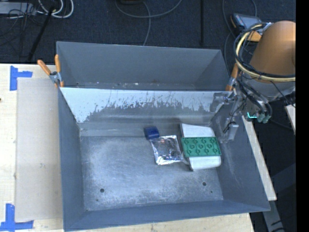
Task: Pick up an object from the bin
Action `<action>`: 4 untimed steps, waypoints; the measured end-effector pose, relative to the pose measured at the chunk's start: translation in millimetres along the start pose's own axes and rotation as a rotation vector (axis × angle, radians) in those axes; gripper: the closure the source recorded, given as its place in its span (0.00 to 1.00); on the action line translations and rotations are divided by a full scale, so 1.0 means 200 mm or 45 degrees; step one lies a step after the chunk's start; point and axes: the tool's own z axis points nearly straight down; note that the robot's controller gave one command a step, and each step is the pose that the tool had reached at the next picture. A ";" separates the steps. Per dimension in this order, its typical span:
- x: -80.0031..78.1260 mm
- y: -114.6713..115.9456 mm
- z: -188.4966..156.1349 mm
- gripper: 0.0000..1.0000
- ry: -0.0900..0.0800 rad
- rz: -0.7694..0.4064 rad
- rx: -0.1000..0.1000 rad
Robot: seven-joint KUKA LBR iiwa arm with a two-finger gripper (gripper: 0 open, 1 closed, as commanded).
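Reaching in over the right wall of the grey metal bin (145, 76), my arm slants down, with its gripper (228, 131) low against that wall. I cannot tell whether it is open or closed. Just beside it, a green studded plastic block (202, 146) lies on a flat white box (206, 162), and a crinkled silver foil packet (166, 150) touches their left side.

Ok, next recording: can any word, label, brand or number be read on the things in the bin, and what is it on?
No text can be read.
Silver foil packet, middle of the bin: dark print on it, too blurred to read.
Green studded block: no lettering to be made out.
White box under the block: plain, no label seen.
Small blue thing beside the packet: no marking seen.
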 end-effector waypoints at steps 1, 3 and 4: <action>0.16 -0.01 0.58 0.00 -0.002 -0.299 0.000; 0.20 0.08 0.79 0.00 -0.042 -0.304 0.011; 0.23 0.08 0.81 1.00 -0.005 -0.312 0.004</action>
